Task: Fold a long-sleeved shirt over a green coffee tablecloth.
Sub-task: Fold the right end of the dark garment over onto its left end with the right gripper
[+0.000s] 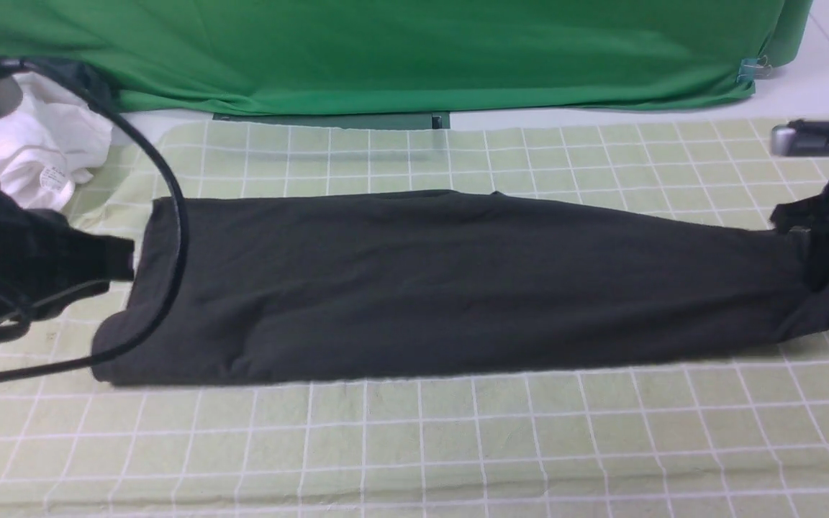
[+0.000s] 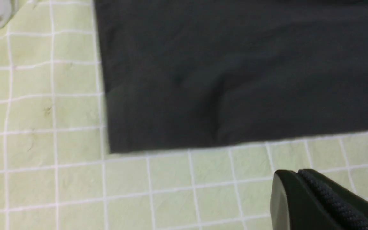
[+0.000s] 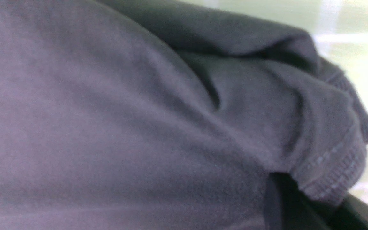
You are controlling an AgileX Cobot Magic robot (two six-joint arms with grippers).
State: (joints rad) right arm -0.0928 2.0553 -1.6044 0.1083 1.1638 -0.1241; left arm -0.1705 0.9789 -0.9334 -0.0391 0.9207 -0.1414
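The long-sleeved shirt (image 1: 422,280) lies lengthwise left to right.

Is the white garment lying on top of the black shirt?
No, the white garment lies at the far left, and a strip of the green coffee tablecloth shows between it and the long-sleeved shirt.

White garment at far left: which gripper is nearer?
Left. The left gripper is close beside the white garment, at the black shirt's left edge; the right gripper is at the shirt's opposite end.
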